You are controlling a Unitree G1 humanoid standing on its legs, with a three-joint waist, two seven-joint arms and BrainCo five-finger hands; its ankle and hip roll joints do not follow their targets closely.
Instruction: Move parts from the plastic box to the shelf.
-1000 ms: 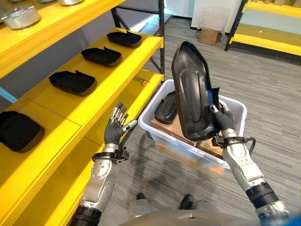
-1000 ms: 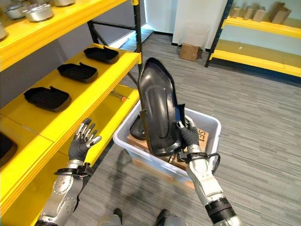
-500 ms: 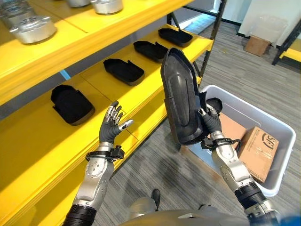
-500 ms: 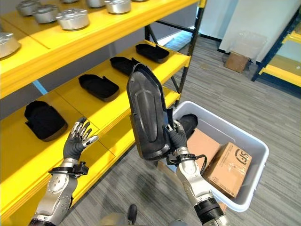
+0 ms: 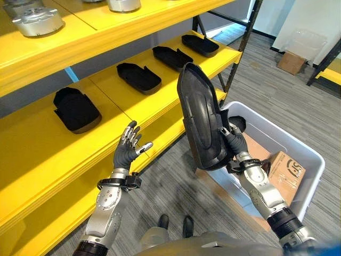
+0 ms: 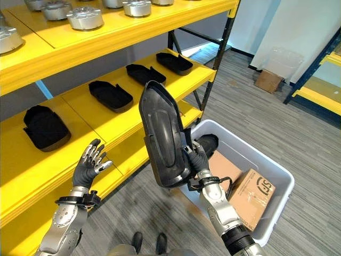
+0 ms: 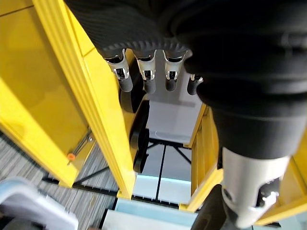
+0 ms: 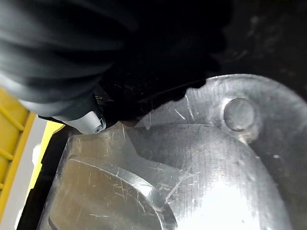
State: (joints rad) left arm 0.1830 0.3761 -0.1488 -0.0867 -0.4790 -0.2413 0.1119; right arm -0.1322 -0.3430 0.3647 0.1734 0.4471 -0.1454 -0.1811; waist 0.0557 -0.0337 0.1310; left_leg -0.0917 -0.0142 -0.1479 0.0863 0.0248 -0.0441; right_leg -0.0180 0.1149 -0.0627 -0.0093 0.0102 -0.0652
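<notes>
My right hand (image 5: 235,144) is shut on the lower edge of a large black moulded part (image 5: 200,116), held upright between the yellow shelf (image 5: 122,106) and the grey plastic box (image 5: 298,152). Seen from the right wrist, the part's scratched glossy surface (image 8: 192,163) lies right under the hand. Another black part (image 6: 206,143) lies inside the box. My left hand (image 5: 128,150) is raised, open, palm toward the held part, in front of the shelf's edge; its straight fingers (image 7: 144,79) point along the shelf.
Several black parts (image 5: 138,77) lie in a row on the middle shelf level. Silver round parts (image 5: 32,21) sit on the level above. Cardboard boxes (image 5: 285,168) lie in the plastic box. Another yellow rack (image 6: 319,90) stands at the far right.
The camera has shifted a little. The held part and my right hand stay between shelf and box, slightly lower and closer to the shelf. My left hand stays raised and open.
</notes>
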